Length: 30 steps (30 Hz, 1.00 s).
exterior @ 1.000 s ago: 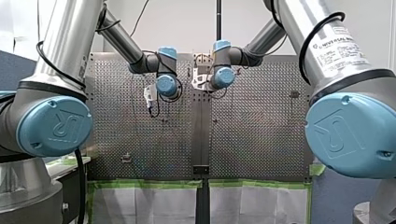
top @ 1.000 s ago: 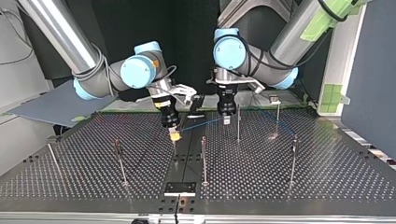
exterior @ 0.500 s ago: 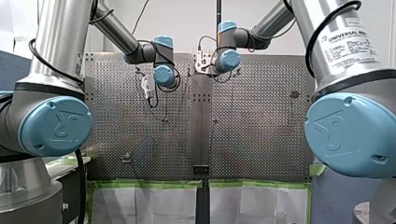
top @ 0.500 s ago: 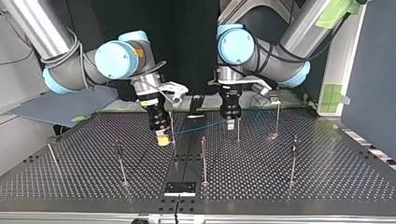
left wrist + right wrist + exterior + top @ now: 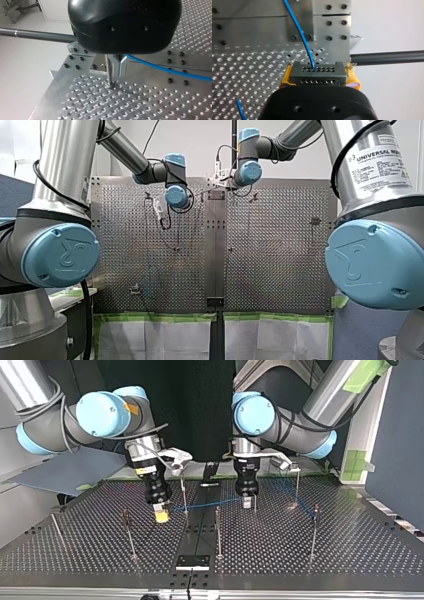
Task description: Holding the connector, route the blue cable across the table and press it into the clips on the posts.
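Across the table (image 5: 350, 550), the right arm (image 5: 50, 435), jaws clamped on the connector (image 5: 316, 73), had drawn the blue cable (image 5: 200, 506) farther toward the top view's left, likely ready for clipping; whether the left arm's (image 5: 300, 435) jaws gripped could not be told.

A robotics lab, by its perforated table (image 5: 350, 552).

Your front view sits behind and above the arms, between their shoulders, and looks far out over the perforated table (image 5: 280, 260). Your top view faces back at them from across that same table and above it, so the sides cross. Your wrist views sit very near the work: the left looks along the left gripper (image 5: 120, 72) at a post (image 5: 108, 72), the right along the right gripper (image 5: 318, 78) over the connector (image 5: 317, 72), and both share the blue cable (image 5: 162, 69) and a dark rod (image 5: 37, 35) beyond the table's edge.
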Motion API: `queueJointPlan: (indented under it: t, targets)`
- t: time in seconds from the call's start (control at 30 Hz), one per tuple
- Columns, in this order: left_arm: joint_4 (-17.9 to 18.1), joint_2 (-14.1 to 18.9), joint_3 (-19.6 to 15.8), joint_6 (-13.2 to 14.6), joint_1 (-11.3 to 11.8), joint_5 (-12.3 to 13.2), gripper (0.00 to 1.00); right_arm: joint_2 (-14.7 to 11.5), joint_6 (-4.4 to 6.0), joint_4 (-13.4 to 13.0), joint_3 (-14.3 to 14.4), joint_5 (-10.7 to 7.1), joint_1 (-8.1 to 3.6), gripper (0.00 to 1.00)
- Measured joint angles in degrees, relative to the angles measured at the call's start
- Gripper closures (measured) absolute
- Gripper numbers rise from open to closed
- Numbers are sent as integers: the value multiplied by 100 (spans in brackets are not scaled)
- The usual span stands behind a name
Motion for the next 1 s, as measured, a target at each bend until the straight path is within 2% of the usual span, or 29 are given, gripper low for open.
queueJointPlan:
  t: [0.17, 0.47, 0.83, 1.0]
  targets:
    - [-44, -4, 118, -10, 76, 145, 100, 174, -2, -15, 0, -67, -36, 100]
    - [-66, -85, 255, -36, 279, 564, 100, 235, 34, -53, -24, -289, -172, 100]
    - [-161, -472, 714, -98, 457, 869, 100, 309, 84, -100, -56, -515, -399, 100]
    - [-235, -676, 963, -115, 527, 976, 100, 395, 89, -105, -109, -554, -493, 100]
